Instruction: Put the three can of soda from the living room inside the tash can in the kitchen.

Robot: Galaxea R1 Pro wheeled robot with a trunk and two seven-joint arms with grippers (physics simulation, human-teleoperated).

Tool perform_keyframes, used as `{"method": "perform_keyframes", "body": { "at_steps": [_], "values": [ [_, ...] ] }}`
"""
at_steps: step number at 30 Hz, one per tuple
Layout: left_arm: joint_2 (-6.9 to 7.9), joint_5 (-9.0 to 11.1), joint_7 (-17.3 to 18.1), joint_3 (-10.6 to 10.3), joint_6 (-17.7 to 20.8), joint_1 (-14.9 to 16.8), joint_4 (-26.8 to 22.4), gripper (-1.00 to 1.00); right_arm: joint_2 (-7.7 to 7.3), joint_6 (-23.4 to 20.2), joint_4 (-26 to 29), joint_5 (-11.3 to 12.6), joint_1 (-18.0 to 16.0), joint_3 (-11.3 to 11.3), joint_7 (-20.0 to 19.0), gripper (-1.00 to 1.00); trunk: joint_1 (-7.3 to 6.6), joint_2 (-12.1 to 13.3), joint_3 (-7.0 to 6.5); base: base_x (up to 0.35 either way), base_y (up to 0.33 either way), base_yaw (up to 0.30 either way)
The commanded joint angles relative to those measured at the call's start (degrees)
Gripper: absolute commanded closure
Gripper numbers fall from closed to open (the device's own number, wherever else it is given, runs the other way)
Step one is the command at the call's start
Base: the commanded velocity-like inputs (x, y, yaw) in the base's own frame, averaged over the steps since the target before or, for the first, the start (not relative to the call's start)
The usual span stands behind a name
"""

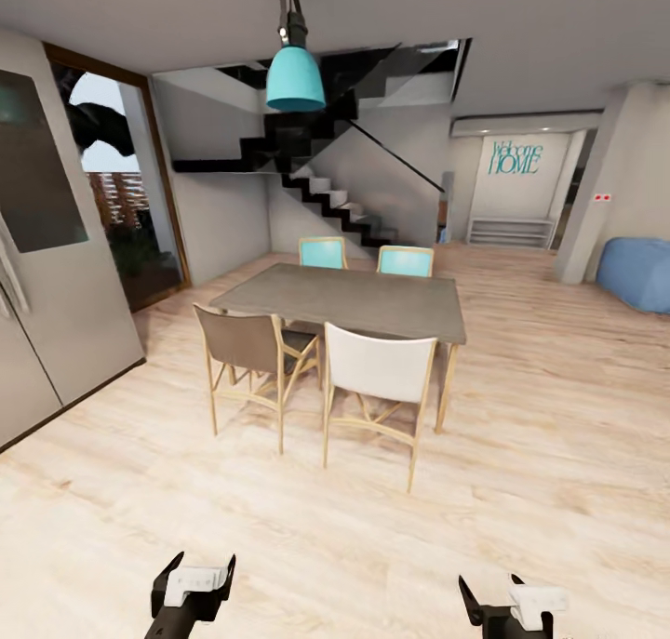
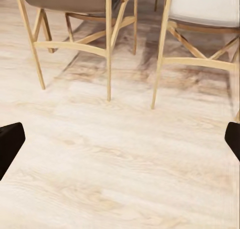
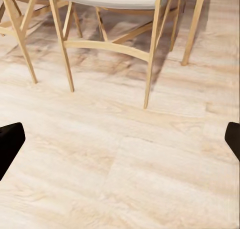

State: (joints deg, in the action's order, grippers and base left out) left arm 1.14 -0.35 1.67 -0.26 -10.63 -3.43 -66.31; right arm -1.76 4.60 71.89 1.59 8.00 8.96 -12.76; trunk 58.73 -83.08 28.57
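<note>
Kitchen side, both claws spread and empty; no cans or bin in sight.

At the frame's bottom the left gripper (image 1: 194, 583) and right gripper (image 1: 513, 604) hang over pale wood-grain floor (image 1: 307, 518). Mid-frame: slim wooden chairs (image 1: 377, 379), matte grey dining table (image 1: 349, 299); steel fridge (image 1: 42, 276) far left; blue sofa (image 1: 637, 272) right. Cans should prove light, slippery, dentable: pinch mid-body.

Kitchen: steel fridge (image 1: 46, 248) beside grey dining table (image 1: 354, 299).
</note>
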Motion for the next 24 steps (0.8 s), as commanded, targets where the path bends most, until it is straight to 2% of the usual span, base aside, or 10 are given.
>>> {"method": "perform_keyframes", "body": {
  "at_steps": [1,24],
  "values": [
    [0.00,0.0,0.0,0.0,0.0,0.0,0.0,-1.00,0.00,0.0,0.0,0.0,0.0,0.0,0.0,-1.00,0.00,0.0,0.00,0.182,-0.235,-0.251],
    [0.00,-0.1,0.1,0.0,0.0,0.0,0.0,-1.00,0.06,0.0,0.0,0.0,0.0,0.1,0.0,-1.00,0.00,0.0,0.00,0.117,-0.264,-0.251]
  ]
}}
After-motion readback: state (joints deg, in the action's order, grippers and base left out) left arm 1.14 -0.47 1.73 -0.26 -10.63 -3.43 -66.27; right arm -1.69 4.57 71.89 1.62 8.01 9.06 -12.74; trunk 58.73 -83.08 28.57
